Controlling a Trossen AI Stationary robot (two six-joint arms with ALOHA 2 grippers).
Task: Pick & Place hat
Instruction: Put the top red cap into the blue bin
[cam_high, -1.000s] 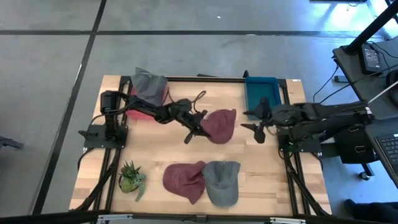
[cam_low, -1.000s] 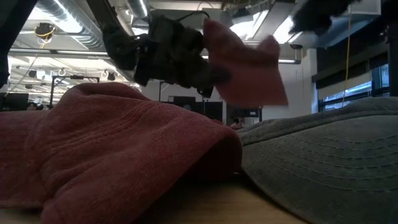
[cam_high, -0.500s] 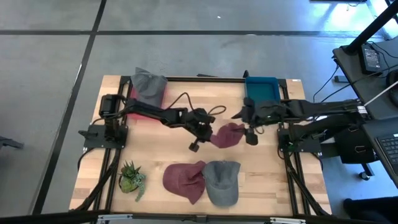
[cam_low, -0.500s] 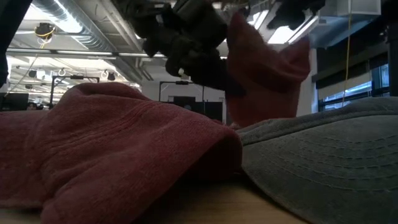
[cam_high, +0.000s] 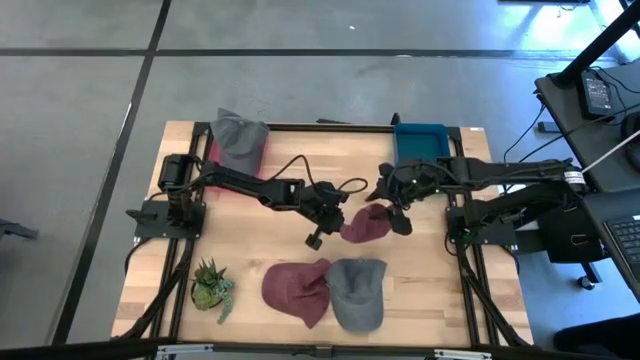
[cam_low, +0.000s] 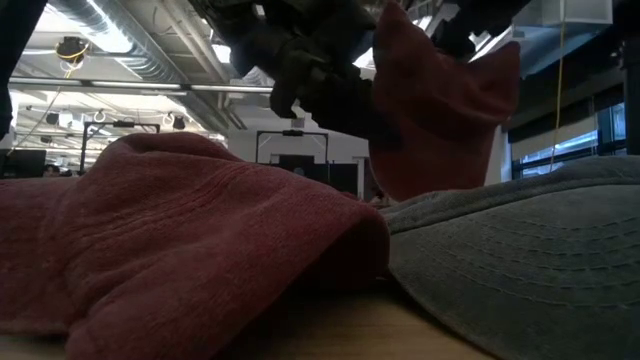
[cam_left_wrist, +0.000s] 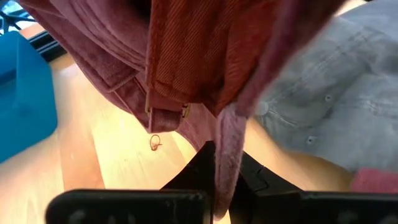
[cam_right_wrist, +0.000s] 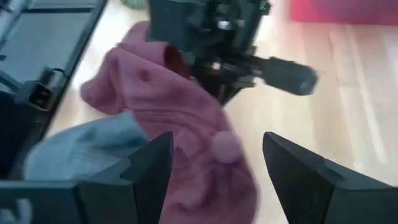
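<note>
Here the maroon cap hangs in the air over the middle of the wooden surface, pinched by the left gripper: in the left wrist view a strap or edge of the maroon fabric runs down between that arm's own fingers, which are clenched on it.

In the high view the cap lies at about 3 o'clock from the left gripper, its long axis running roughly 9-to-3 between the two arms. The right gripper sits at the cap's 1 o'clock edge, just beside it. Its fingers are spread wide, with the cap's crown and top button between and just beyond them, not yet held.

So the coming move likely turns on the right gripper, the nearer one to the free end of the cap, closing on fabric directly ahead. The blue bin is at 12 o'clock from that gripper, well apart. A second maroon cap and a grey cap lie toward 6 o'clock.
</note>
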